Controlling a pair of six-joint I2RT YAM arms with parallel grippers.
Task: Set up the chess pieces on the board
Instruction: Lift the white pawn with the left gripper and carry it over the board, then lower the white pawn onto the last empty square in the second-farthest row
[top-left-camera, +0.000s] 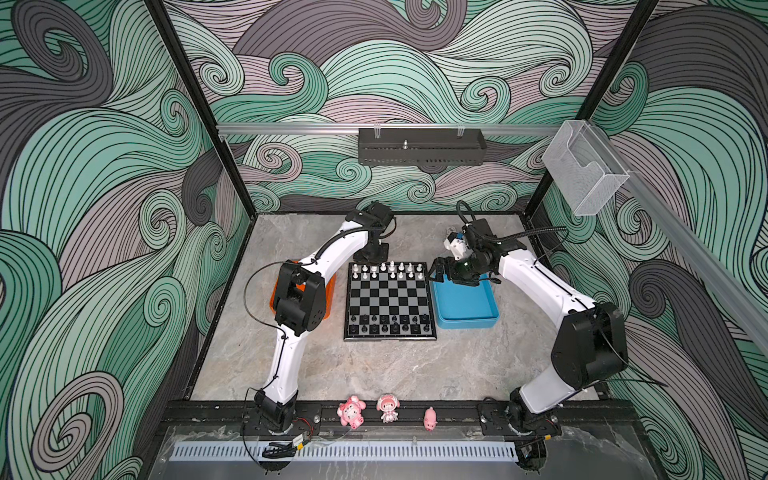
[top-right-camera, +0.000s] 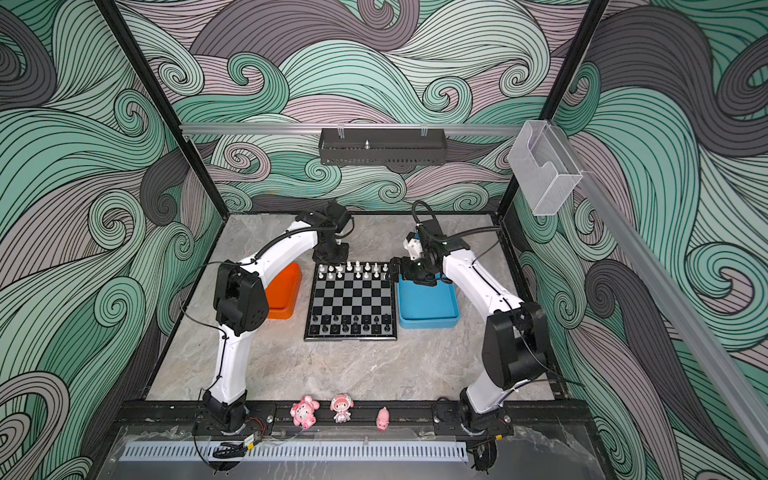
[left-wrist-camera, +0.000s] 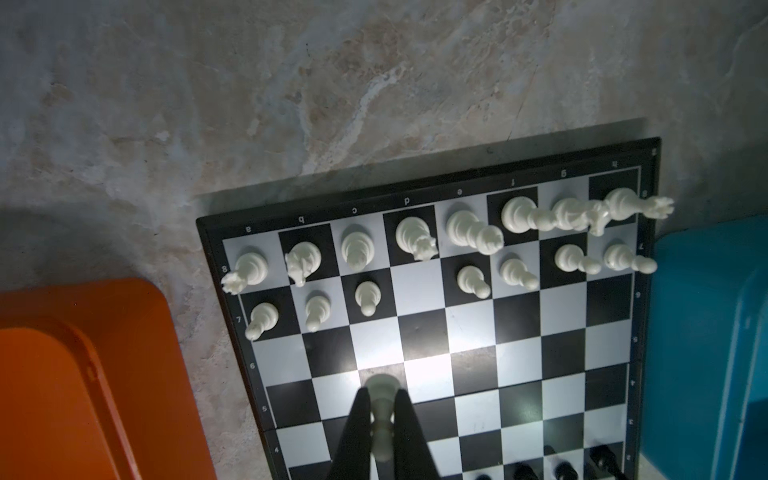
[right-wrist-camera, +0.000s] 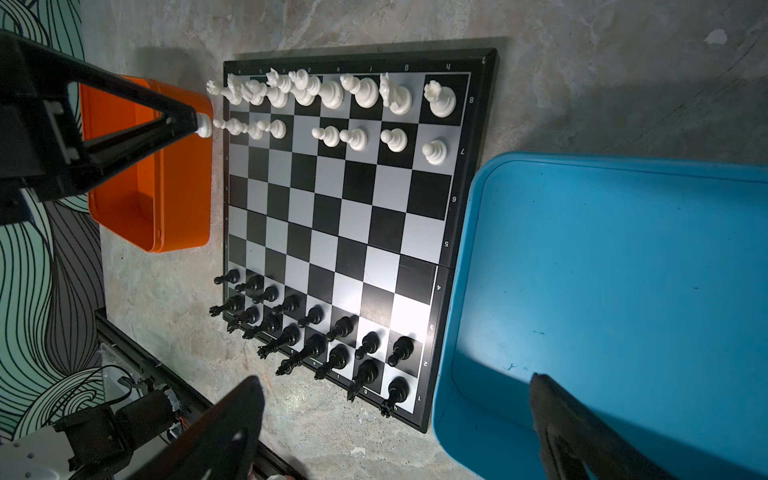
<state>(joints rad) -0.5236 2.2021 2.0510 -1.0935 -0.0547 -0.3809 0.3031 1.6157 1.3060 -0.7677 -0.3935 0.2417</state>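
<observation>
gripping a white pawn (left-wrist-camera: 382, 409) in my left gripper (left-wrist-camera: 382, 399), i note both fingers (left-wrist-camera: 353, 436) pressed against its stem with no gap. the pawn hangs above the board (top-left-camera: 390, 299), clear of its surface; i cannot tell which square lies below it. in the right wrist view the pawn sticks out past the tip of this gripper, on the side of the board next to the orange tray (right-wrist-camera: 174, 199)

the board lies flat on the marble table (top-left-camera: 374, 365), between the orange tray and the blue tray (right-wrist-camera: 623, 249), just beside each. the white pieces (left-wrist-camera: 413, 235) stand upright on the two far rows: the back row is filled on all eight squares, and the pawn row carries seven pawns with one bare square on file d between them. the black pieces (right-wrist-camera: 401, 349) stand upright on the two near rows

my right gripper (right-wrist-camera: 397, 381) is spread wide and grasps nothing; it hovers over the far corner of the blue tray, beside the board's far right corner. three pink figurines (top-left-camera: 387, 408) stand on the front rail (top-left-camera: 457, 411), well apart from the board
</observation>
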